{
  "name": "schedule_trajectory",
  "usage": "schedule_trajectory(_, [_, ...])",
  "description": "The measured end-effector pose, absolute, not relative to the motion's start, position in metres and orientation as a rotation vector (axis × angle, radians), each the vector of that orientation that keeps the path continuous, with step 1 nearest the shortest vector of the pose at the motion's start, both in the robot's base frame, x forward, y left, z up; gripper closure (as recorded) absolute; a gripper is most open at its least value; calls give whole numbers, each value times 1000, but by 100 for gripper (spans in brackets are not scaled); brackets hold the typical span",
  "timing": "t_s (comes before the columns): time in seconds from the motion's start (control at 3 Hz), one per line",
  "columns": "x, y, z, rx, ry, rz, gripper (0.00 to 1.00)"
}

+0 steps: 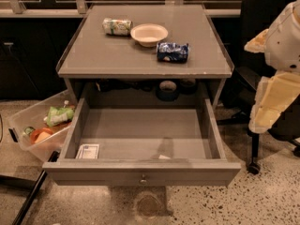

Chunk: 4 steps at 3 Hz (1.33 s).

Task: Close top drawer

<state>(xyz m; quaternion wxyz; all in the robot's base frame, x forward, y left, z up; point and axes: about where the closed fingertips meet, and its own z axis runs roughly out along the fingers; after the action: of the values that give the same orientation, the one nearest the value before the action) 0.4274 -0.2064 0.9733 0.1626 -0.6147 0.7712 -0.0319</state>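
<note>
The top drawer (140,142) of the grey cabinet is pulled far out toward me. Its flat front (93,175) carries one small round metal knob (143,177) at the centre. A small white card (88,151) lies in the drawer's front left corner. My arm's white and cream segments (276,93) stand at the right edge, to the right of the drawer and apart from it. My gripper itself is partly in view.
On the cabinet top (117,55) lie a green-white can (117,26), a white bowl (149,33) and a blue can (172,51). A clear bin (28,125) with snacks sits on the floor at the left. A black office chair (262,32) stands at the right.
</note>
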Motion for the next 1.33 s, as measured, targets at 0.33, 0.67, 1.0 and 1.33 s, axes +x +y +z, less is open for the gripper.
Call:
schedule_trajectory(0.33, [403, -182, 952, -1811, 2139, -44, 0])
schedule_trajectory(0.67, [386, -161, 894, -1870, 2135, 24, 0])
schedule_trajectory(1.0, [379, -148, 822, -1899, 2177, 67, 0])
schedule_trajectory(1.33, [377, -147, 755, -1869, 2254, 106, 19])
